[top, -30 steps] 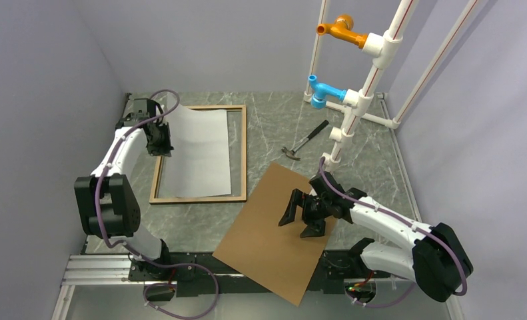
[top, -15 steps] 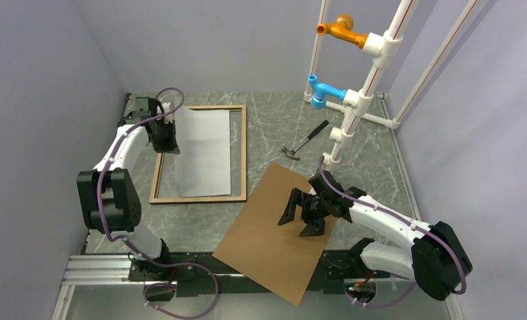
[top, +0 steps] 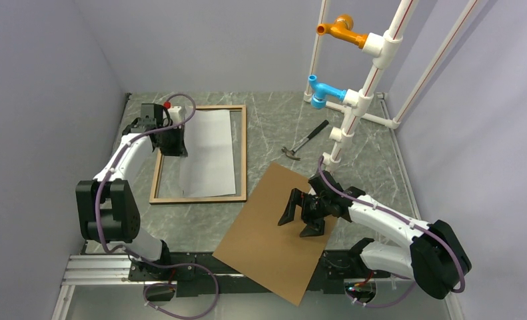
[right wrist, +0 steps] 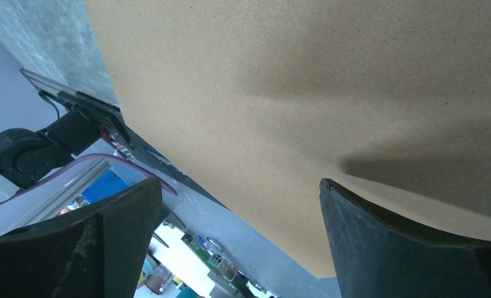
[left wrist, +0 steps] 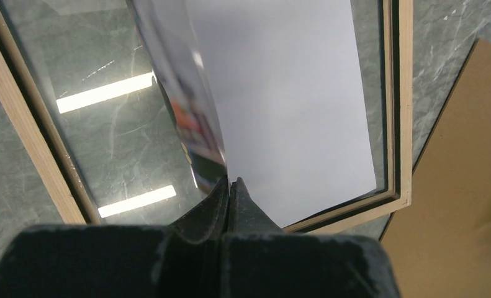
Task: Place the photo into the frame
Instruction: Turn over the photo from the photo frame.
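Left tool [left wrist: 230, 186] clamps left edge of photo [top: 210, 157]; sheet lies rightward inside frame [top: 194, 198], long axes parallel. Right tool [top: 300, 223] gapes, empty.

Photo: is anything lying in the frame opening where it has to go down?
Nothing visible. The left gripper pinches the photo by its lifted edge; its far edge lies inside the frame, over bare glass. The hammer and backing board lie outside the rails.

The photo [top: 210, 150], white back up, lay within the flat wooden frame [top: 243, 153], its left edge curled upward.
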Controlling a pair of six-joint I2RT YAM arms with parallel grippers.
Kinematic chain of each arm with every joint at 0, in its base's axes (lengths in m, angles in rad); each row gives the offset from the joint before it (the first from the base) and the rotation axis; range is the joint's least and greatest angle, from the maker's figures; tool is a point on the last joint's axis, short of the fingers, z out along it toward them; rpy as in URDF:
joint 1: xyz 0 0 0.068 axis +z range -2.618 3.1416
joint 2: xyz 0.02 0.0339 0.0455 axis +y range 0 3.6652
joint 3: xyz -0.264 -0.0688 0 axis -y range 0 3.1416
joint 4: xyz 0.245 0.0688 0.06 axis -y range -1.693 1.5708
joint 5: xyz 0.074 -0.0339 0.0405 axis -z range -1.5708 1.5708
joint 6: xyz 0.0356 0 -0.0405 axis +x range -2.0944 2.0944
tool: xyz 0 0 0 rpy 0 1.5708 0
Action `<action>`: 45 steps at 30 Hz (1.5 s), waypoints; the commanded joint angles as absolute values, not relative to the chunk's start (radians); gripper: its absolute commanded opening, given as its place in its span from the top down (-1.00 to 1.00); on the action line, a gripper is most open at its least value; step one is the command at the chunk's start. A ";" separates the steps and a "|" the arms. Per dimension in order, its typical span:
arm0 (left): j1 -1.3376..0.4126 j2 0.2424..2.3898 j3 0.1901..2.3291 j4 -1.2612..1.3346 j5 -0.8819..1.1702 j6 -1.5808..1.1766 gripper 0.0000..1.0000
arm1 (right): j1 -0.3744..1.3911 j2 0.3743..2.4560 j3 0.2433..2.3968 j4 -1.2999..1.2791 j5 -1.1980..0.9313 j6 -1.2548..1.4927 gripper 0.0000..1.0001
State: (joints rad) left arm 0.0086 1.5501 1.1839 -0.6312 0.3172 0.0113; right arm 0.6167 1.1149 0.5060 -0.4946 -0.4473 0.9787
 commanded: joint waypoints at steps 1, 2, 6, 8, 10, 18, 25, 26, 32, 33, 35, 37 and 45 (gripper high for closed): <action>0.006 1.515 1.188 -0.579 0.348 0.027 1.00 | 0.620 1.105 0.543 -0.484 -0.447 0.979 -0.99; 0.006 1.517 1.190 -0.579 0.354 0.031 1.00 | 0.619 1.103 0.544 -0.488 -0.445 0.978 -0.99; -0.023 1.480 1.166 -0.545 0.494 0.072 1.00 | 0.621 1.092 0.550 -0.503 -0.435 0.977 -0.99; -0.030 1.447 1.152 -0.538 0.483 0.086 1.00 | 0.621 1.088 0.549 -0.503 -0.436 0.977 -0.99; -0.032 1.429 1.139 -0.534 0.488 0.100 1.00 | 0.621 1.092 0.550 -0.502 -0.436 0.977 -0.99; -0.034 1.367 1.106 -0.512 0.424 0.103 1.00 | 0.623 1.097 0.558 -0.500 -0.437 0.976 -0.99; -0.034 1.342 1.086 -0.516 -0.039 0.011 1.00 | 0.625 1.101 0.547 -0.485 -0.441 0.979 -0.99; -0.034 1.364 1.101 -0.528 -0.065 0.008 1.00 | 0.625 1.102 0.549 -0.482 -0.442 0.979 -0.99; -0.034 1.510 1.198 -0.594 -0.100 -0.027 1.00 | 0.627 1.122 0.558 -0.480 -0.442 0.970 -0.99; -0.034 1.532 1.215 -0.603 -0.107 -0.026 1.00 | 0.627 1.124 0.557 -0.476 -0.444 0.969 -0.99; -0.034 1.559 1.240 -0.613 -0.097 -0.022 1.00 | 0.627 1.127 0.558 -0.473 -0.443 0.968 -0.99; -0.034 1.562 1.244 -0.606 -0.061 -0.040 1.00 | 0.627 1.131 0.556 -0.468 -0.444 0.969 -0.99; -0.034 1.584 1.228 -0.598 0.137 -0.119 1.00 | 0.627 1.144 0.541 -0.445 -0.451 0.976 -0.99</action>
State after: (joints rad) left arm -0.0322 1.5776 1.1961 -0.6060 0.0128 -0.0540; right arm 0.6235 1.1400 0.5217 -0.4824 -0.4469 0.9760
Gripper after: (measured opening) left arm 0.009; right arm 0.994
